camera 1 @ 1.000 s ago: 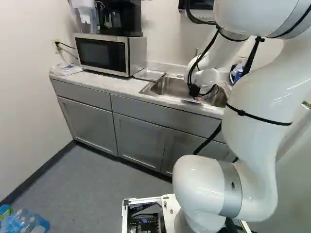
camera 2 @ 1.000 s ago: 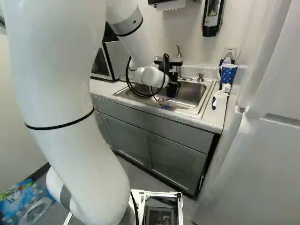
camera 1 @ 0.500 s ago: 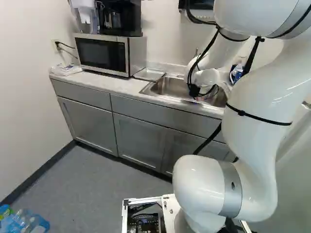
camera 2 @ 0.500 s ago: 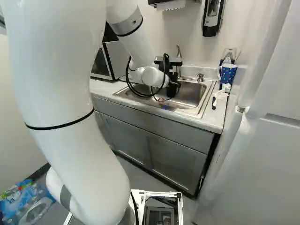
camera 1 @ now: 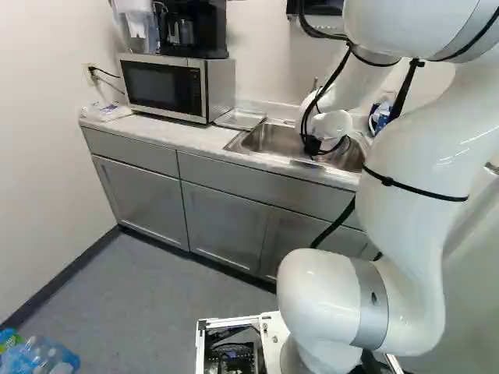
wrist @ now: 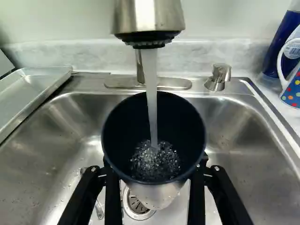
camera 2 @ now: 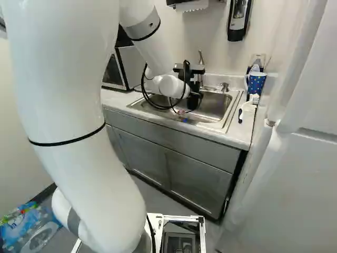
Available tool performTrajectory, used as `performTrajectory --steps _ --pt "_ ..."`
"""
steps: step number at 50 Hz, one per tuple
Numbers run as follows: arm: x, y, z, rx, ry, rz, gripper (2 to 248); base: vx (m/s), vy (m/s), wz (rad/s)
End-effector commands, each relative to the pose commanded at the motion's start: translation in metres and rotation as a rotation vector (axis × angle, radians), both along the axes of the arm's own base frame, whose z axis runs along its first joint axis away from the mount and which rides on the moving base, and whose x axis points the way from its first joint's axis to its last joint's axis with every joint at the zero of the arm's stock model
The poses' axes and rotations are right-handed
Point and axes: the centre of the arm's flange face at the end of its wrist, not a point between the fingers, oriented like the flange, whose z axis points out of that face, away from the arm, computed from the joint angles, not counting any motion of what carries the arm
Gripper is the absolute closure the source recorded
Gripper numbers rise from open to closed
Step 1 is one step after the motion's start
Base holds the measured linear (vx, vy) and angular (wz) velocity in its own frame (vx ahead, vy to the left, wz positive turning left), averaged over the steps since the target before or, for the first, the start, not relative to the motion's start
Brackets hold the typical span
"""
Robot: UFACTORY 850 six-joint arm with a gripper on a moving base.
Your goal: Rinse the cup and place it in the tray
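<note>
Over the sink in the right base view is my gripper [camera 2: 194, 100], its fingers mostly hidden by the wrist and cables. The wrist view has the gripper [wrist: 154, 174] shut on the cup [wrist: 159, 192], one finger on each side of it. The cup's mouth faces the camera, dark blue inside, with a pale outer wall. From the faucet head [wrist: 149, 16] a stream of water [wrist: 151, 89] runs into the cup and bubbles at its bottom. A shallow metal tray [wrist: 37, 93] lies beside the sink, near the microwave in the left base view.
The steel sink [wrist: 248, 136] surrounds the cup, its drain [wrist: 136, 206] partly hidden beneath. A spoon-like metal utensil [wrist: 99, 210] lies in the basin. A dotted blue mug [camera 2: 256, 83], bottles and a white brush [camera 2: 247, 108] stand or lie on the counter across from the microwave [camera 1: 165, 86].
</note>
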Motion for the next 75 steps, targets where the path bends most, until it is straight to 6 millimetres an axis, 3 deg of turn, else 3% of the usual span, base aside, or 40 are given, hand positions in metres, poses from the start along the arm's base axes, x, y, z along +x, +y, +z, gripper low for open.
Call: performTrajectory --steps 75 --pt "0.0 0.0 0.0 0.0 0.0 0.0 125 0.0 0.0 0.0"
